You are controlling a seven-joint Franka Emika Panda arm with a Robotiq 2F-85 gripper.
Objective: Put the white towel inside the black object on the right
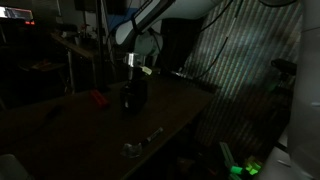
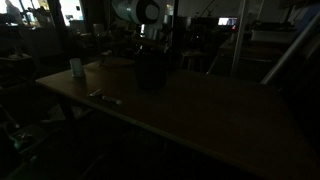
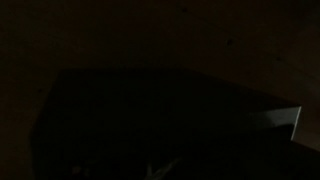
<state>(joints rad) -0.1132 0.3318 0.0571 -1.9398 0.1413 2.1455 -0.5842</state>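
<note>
The scene is very dark. A black box-like object [image 1: 133,97] stands on the table, also seen in the other exterior view [image 2: 151,68]. My gripper [image 1: 136,66] hangs straight above its top opening; its fingers are lost in the dark. A small pale patch at the gripper [image 1: 146,70] may be the white towel, but I cannot tell. In the wrist view the black object [image 3: 160,120] fills the lower frame, with one pale edge at right. The jaws do not show there.
A red item [image 1: 97,98] lies on the table left of the black object. A small shiny thing [image 1: 133,148] lies near the front edge. A pale cup [image 2: 76,67] and a small flat item [image 2: 104,97] sit on the table [image 2: 200,110]. Clutter surrounds it.
</note>
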